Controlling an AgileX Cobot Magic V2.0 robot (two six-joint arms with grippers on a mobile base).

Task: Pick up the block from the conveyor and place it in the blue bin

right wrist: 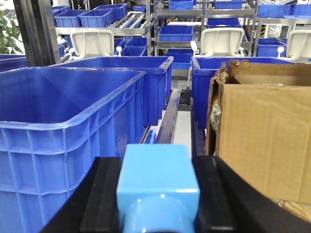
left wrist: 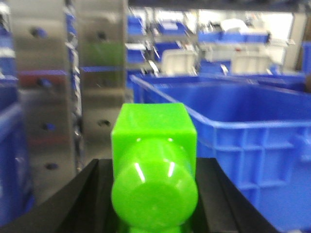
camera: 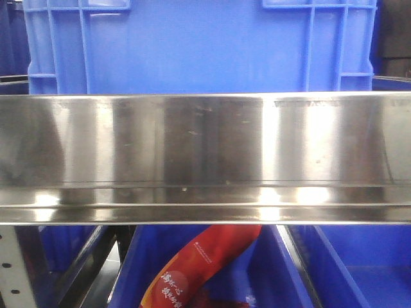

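Observation:
In the left wrist view my left gripper (left wrist: 154,194) is shut on a bright green block (left wrist: 154,145) with a round stud facing the camera. A large blue bin (left wrist: 228,141) stands just right of it. In the right wrist view my right gripper (right wrist: 158,199) is shut on a light blue block (right wrist: 158,177), with a large blue bin (right wrist: 68,121) close on its left. The conveyor belt is out of view in all frames. The front view shows neither gripper, only a steel shelf rail (camera: 205,157) and a blue bin (camera: 199,45) behind it.
A cardboard box (right wrist: 262,136) stands right of the right gripper. More blue bins (right wrist: 126,82) and shelving racks stand behind. A perforated steel upright (left wrist: 63,87) rises left of the green block. Below the rail, a red packet (camera: 199,269) lies in a blue bin.

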